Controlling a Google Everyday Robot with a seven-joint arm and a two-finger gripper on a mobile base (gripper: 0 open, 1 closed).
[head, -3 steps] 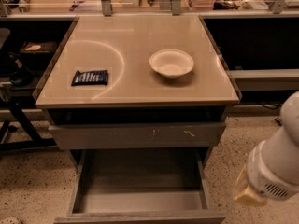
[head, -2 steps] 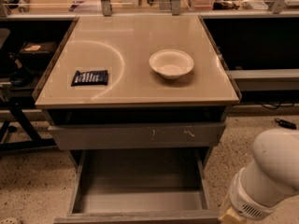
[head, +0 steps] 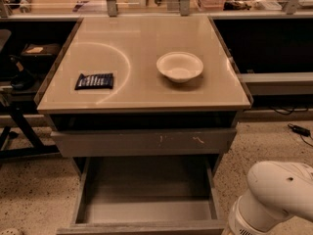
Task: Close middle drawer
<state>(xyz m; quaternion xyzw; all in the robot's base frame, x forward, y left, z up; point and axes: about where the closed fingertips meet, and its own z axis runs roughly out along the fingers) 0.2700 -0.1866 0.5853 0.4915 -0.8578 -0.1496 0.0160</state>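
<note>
Arm (head: 276, 192) has dropped and swung in to the left over the last second; drawer, bowl and packet haven't moved. The arm now fills your bottom right corner, with its wrist (head: 242, 223) at the lower edge, just off the front right corner of the middle drawer (head: 146, 210). The gripper is past that wrist, below the frame, and it is shut, but I can't tell whether it holds anything. My guess is nothing, since a push needs no grasp.

The middle drawer is pulled well out toward you under the cabinet, box empty, front panel running along the bottom edge. It has no handle, which is probably why the arm is low and out front: you have to get ahead of the flat panel and shove it back, not grab it. Task looks barely begun, with no contact that I can see.

Above it, the top drawer front (head: 122, 142) with the pale scratches sits about flush. Leave it. Aim your push near the panel's middle; pressing at the right corner could rack the drawer in its slides.

Further back on the countertop (head: 142, 33), the bowl (head: 179, 66) is right of centre and the dark packet (head: 94, 81) is at left. They are well apart and both back from the front edge, so a firm close shouldn't shake them off
</note>
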